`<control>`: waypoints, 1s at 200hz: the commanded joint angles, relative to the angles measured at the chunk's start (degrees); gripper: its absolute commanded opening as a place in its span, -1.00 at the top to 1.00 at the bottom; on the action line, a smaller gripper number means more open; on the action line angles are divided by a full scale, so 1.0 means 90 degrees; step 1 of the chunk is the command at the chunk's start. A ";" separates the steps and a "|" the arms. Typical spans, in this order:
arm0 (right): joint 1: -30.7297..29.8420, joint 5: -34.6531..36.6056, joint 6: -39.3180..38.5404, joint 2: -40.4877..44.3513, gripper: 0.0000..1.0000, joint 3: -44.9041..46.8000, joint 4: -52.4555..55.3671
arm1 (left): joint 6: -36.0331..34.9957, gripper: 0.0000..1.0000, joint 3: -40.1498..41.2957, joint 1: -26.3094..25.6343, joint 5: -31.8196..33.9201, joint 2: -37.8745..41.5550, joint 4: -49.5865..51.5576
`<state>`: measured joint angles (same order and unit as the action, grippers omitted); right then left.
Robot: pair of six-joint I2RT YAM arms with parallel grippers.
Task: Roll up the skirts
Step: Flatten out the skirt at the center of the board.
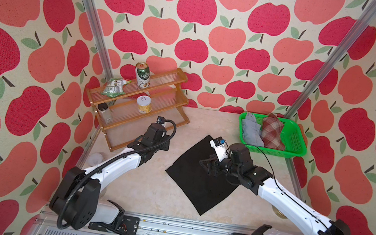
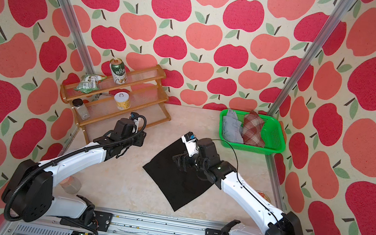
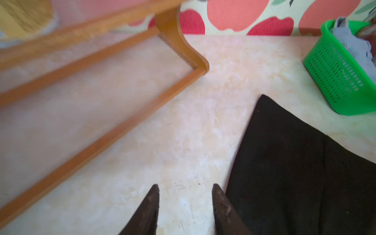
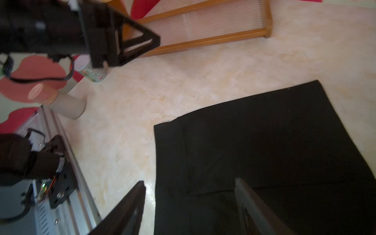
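Lying flat on the pale marbled tabletop (image 1: 144,193), the plain black skirt (image 1: 193,188) makes a diamond shape with sharp corners; its cloth looks matte and slightly fuzzy. The other two skirts are in the green plastic mesh basket (image 1: 295,142) near the back wall: the light blue denim skirt (image 1: 251,130), folded thick, and the red-brown-and-cream plaid skirt (image 1: 272,132) just beside it, both soft and bulky.

The right gripper (image 4: 189,203) hovers at one edge of the black skirt with its dark fingers spread wide and nothing between them; one finger is over the cloth and one over the bare table. The left gripper (image 3: 185,205) is over the bare table just beside the skirt's edge, its pointed fingers parted and holding nothing.

The top views show the shelves of the wooden rack with clear ribbed shelves (image 1: 149,96), which carry a green drink can (image 1: 142,74), a crumpled green snack bag (image 1: 113,87), a yellow tin with a pull lid (image 1: 144,104) and a small clear jar with a black cap (image 1: 104,112). The right wrist view shows clearly a pale cylinder with a pinkish cap (image 4: 61,101), perhaps a bottle, though the picture is blurred there. The left wrist view shows the basket's slotted wall from the side.
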<state>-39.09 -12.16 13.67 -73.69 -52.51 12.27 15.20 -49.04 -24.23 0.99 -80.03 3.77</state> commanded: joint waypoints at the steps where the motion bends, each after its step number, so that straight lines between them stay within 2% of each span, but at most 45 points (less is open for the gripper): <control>1: 0.0855 -0.0266 0.1105 -0.1050 -0.45 -0.1000 0.0852 | 0.0380 0.08 -0.0100 0.0033 -0.1380 -0.0517 0.0708; 16: 0.1174 -0.0201 0.1166 -0.1976 -0.44 -0.1886 0.1398 | 0.0410 -0.02 -0.0050 -0.0066 -0.1616 -0.0762 0.0821; 29: 0.1259 0.0180 0.1139 -0.2821 -0.42 -0.2817 0.1935 | 0.0420 -0.08 -0.0024 -0.0190 -0.1620 -0.0900 0.0958; 51: 0.1336 0.0269 0.1206 -0.4190 -0.34 -0.4238 0.2595 | 0.0411 -0.12 0.0078 -0.0333 -0.1619 -0.0977 0.1027; 84: 0.1279 0.0725 0.1323 -0.5474 -0.27 -0.5500 0.2859 | 0.0466 -0.13 0.0298 -0.0335 -0.1854 -0.0905 0.0939; 114: 0.1192 0.1263 0.1273 -0.6046 -0.15 -0.6127 0.2918 | 0.0475 -0.13 0.0399 -0.0410 -0.2010 -0.0809 0.0983; 144: 0.1069 0.1673 0.1189 -0.6420 -0.13 -0.6521 0.2931 | 0.0420 -0.16 0.0568 -0.0414 -0.1772 -0.0650 0.1026; 200: 0.0965 0.2085 0.1051 -0.6878 -0.13 -0.6923 0.2734 | 0.0410 -0.17 0.0750 -0.0379 -0.1900 -0.0758 0.0897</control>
<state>-30.33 3.92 24.12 -133.45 -113.10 37.08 18.61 -43.59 -27.79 -15.53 -86.87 11.38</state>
